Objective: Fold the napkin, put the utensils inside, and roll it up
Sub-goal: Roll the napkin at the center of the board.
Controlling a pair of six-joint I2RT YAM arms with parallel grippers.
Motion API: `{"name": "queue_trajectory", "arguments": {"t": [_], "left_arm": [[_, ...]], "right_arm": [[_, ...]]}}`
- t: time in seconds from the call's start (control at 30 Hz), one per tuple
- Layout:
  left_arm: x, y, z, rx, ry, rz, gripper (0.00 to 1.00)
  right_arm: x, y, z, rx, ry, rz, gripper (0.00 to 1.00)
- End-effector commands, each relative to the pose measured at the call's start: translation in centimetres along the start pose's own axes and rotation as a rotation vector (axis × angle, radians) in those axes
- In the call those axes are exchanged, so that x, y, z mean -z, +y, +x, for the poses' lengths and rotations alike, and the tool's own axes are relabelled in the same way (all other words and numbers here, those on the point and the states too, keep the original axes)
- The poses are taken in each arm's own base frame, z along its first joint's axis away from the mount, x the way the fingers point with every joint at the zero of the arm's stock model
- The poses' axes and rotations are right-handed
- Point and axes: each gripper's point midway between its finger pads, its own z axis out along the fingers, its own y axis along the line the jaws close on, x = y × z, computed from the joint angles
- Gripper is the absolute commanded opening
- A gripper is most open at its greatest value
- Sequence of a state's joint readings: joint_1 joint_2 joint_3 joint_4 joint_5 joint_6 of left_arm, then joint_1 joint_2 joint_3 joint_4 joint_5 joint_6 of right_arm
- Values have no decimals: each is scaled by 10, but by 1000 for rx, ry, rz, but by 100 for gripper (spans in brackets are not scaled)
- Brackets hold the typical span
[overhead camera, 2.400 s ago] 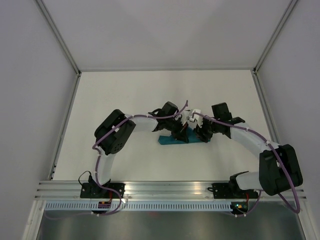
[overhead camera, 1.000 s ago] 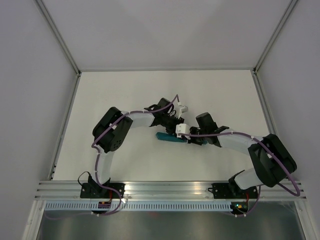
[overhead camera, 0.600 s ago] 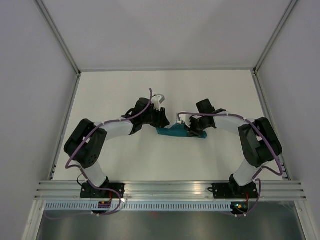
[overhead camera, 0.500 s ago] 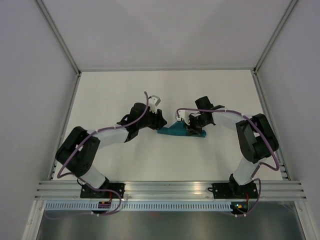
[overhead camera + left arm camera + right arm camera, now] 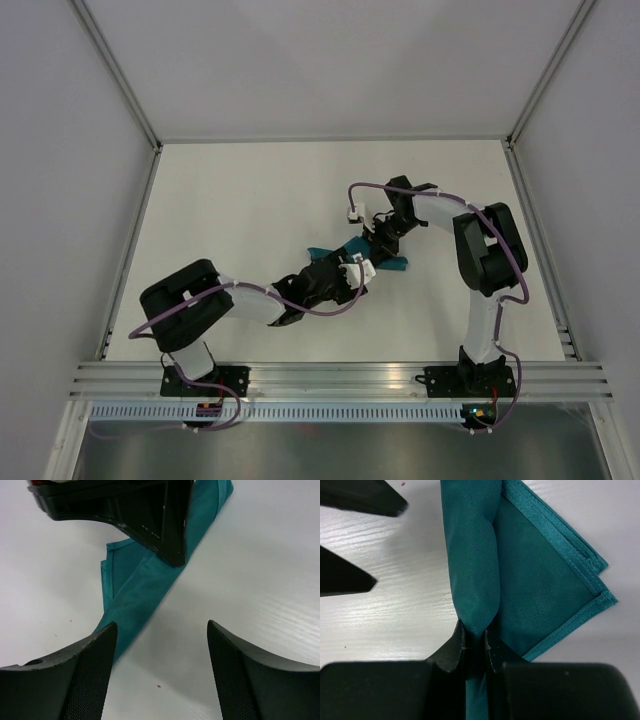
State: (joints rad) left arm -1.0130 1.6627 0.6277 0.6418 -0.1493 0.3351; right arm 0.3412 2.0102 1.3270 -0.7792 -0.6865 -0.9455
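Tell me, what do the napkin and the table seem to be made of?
The napkin looks like woven cloth, teal and slightly shiny: fine weave and stitched hems show. The table is white, perhaps laminate or painted wood: faint grain lines, soft glare.

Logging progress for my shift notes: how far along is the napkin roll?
Done: the napkin is folded and partly rolled into a tube. No knife shows, so it may be inside. In hand: the right hand pinches the roll, and the left hand is open near the cloth. Left: a flat flap is not yet rolled up.
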Motion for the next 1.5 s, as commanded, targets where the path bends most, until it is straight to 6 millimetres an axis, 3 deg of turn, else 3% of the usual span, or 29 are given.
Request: {"name": "queue_trajectory", "arguments": {"t": [0.0, 0.5, 0.73, 0.93, 1.03, 1.1, 1.27, 1.37, 1.47], "left_arm": [[-15, 17, -19, -197, -47, -84, 78], [-55, 7, -5, -482, 8, -19, 80], [-58, -10, 25, -498, 111, 138, 71], [-55, -25, 36, -468, 166, 237, 59], [-54, -33, 47, -444, 208, 289, 46], [-54, -36, 50, -433, 233, 306, 29], [-48, -47, 49, -288, 254, 385, 12], [-43, -58, 51, -206, 268, 434, 6], [-37, -71, 57, -130, 290, 487, 5]], "right_arm": [[-29, 17, 66, -110, 205, -102, 0], [-29, 19, 72, -140, 241, -133, 1], [-24, 19, 74, -145, 261, -145, 0], [-21, 18, 74, -152, 262, -151, 1], [-21, 19, 72, -149, 256, -154, 1], [-19, 18, 71, -150, 248, -150, 0], [-14, 18, 65, -149, 225, -143, 1], [-10, 20, 59, -147, 199, -140, 7], [-3, 23, 52, -139, 166, -126, 23]]}}
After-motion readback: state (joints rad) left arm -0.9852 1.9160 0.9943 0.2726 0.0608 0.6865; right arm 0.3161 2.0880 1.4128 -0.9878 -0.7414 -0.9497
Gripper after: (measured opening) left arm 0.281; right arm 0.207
